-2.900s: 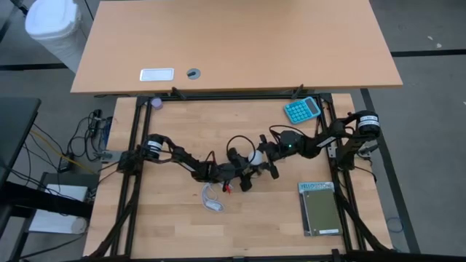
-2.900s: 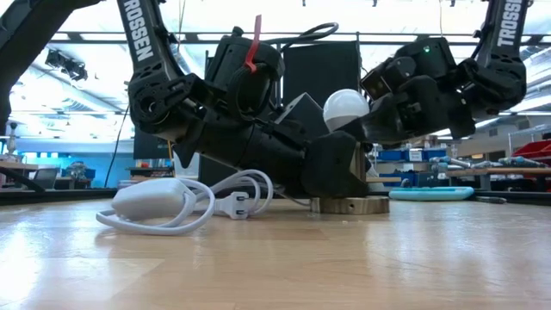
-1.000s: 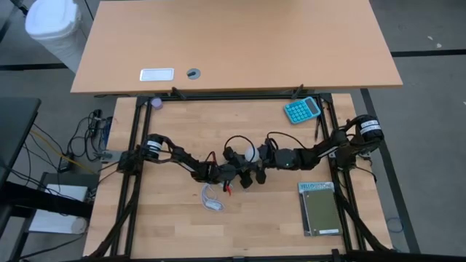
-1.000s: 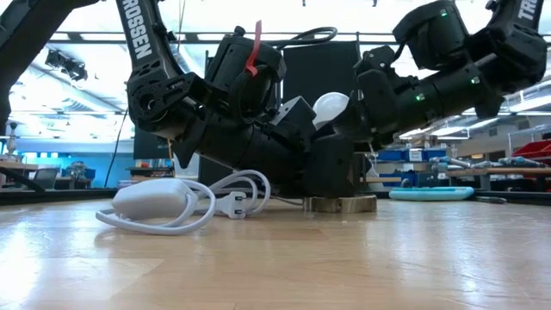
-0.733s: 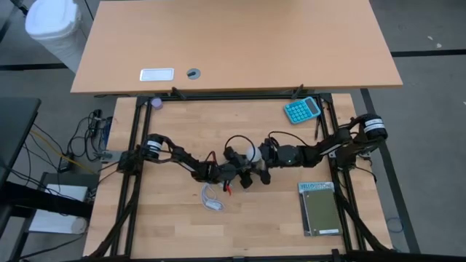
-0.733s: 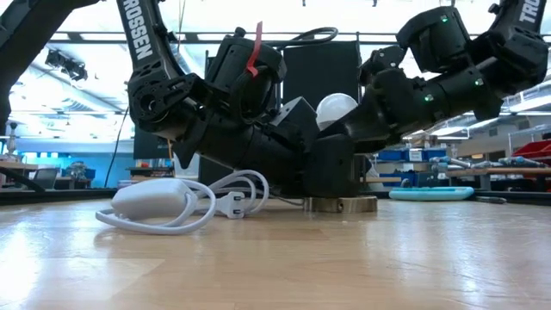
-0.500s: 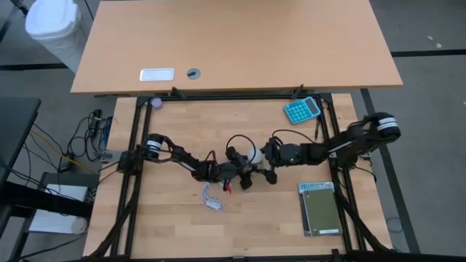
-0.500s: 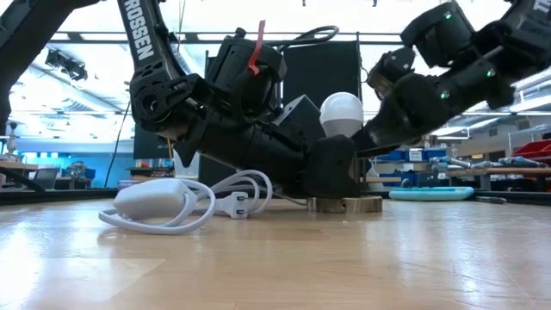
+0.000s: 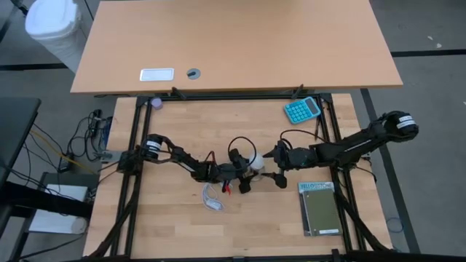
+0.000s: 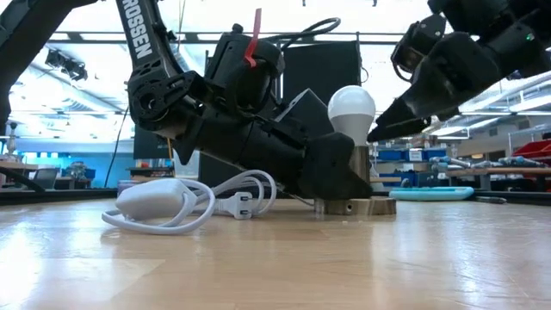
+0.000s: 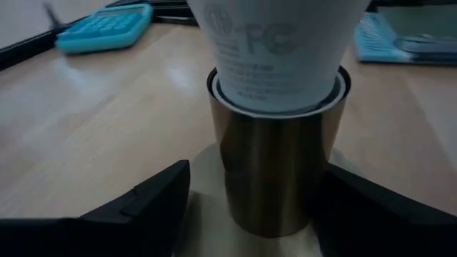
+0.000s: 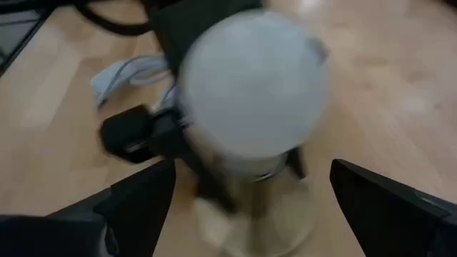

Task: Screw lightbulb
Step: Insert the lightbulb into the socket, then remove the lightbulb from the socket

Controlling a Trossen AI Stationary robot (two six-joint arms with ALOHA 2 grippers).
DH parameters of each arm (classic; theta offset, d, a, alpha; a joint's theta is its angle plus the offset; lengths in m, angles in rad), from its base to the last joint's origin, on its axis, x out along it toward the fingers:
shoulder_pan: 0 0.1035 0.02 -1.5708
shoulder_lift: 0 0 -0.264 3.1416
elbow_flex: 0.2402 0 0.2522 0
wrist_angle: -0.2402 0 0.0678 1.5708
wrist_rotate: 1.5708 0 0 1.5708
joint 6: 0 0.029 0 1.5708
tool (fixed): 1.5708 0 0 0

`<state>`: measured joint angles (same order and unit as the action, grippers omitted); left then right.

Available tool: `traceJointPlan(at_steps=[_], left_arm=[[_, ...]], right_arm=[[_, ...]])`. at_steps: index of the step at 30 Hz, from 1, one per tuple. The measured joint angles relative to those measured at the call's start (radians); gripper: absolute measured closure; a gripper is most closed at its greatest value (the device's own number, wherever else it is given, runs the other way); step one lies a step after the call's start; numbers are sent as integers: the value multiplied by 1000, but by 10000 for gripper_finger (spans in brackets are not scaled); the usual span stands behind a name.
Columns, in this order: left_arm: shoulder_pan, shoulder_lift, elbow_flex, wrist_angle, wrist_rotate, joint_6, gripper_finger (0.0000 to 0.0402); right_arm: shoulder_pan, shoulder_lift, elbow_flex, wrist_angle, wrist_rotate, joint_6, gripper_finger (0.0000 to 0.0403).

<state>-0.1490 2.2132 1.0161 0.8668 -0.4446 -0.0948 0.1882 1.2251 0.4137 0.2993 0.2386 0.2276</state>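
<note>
A: What is found nearest the front edge of the table?

B: A green notebook is laid at about 4 o'clock from the centre, and a coiled white cable at about 7 o'clock.

A: Where is the lightbulb located?

B: It is seated upright in a brass socket at the table's centre. Its white dome is clear of both grippers.

A: How is the left gripper positioned?

B: It is laid low at the socket's base, one finger on each side. The jaws are spread around the brass cylinder; contact cannot be confirmed.

A: And the right gripper?

B: It is held at 3 o'clock of the bulb, just beside it and not touching. Its jaws are spread wide and nothing is carried.

A: What is placed farther back?

B: A teal calculator is set at about 1 o'clock.
</note>
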Motion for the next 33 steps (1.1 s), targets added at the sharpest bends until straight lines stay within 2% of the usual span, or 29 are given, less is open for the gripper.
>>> traceJointPlan(at_steps=[5,12,16,21,27,33], left_arm=[[-5,-41,-1,-72,40,17,79],[-3,-100,-1,-163,88,18,37],[-4,-173,0,-293,89,40,20],[-4,-275,0,-493,98,39,17],[-6,-403,0,-750,96,7,23],[-41,-490,0,-853,68,6,27]], right_arm=[[33,-31,-13,12,81,-1,40],[40,-67,-64,14,94,32,57],[47,-94,-68,9,95,50,58],[63,-159,-68,-48,94,50,58],[85,-307,-68,-172,94,59,58],[107,-472,-68,-232,93,59,58]])
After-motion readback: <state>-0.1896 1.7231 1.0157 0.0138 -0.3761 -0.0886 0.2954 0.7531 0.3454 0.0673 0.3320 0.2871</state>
